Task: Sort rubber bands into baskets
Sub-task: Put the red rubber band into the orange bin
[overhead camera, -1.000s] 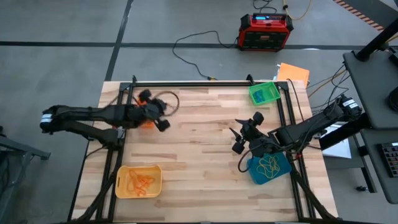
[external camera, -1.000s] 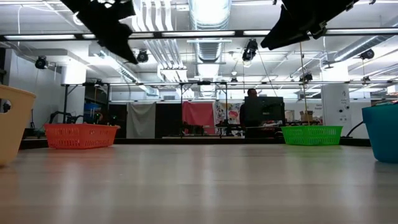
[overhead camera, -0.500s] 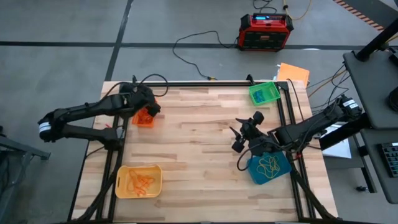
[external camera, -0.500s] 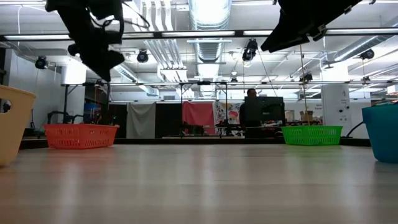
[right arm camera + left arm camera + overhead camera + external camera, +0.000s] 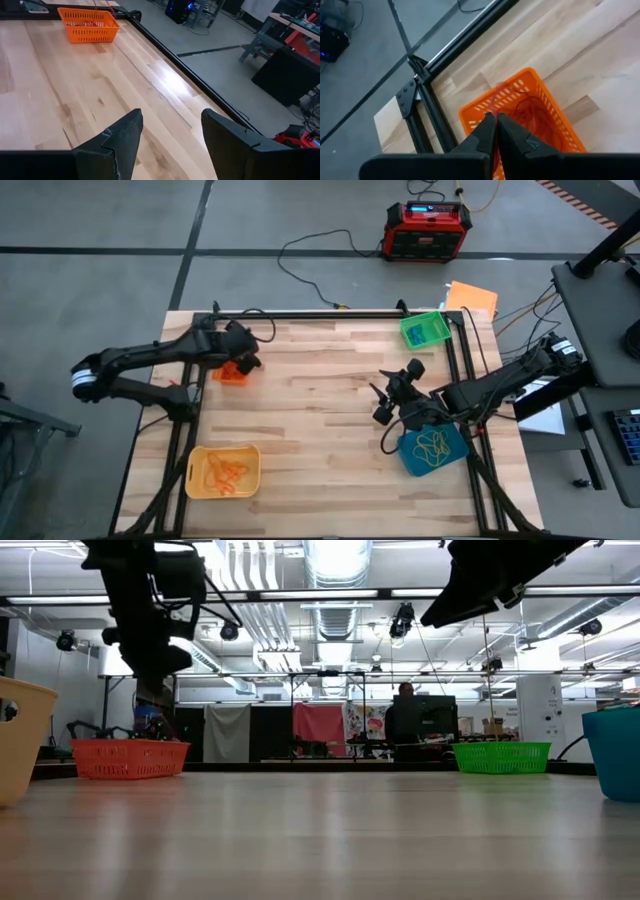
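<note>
High view: overhead, looked straight down, took in the whole surface. Low view: sat at surface height, faced level across it into the room. Left wrist view: close above the orange basket near a surface corner. Right wrist view: looked across the surface toward that same basket, also seen in the low view.

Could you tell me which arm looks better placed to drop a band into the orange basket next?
The left. Its gripper, fingers closed, hangs directly over the orange basket. The right gripper waits open across the table, beside the blue basket.
</note>
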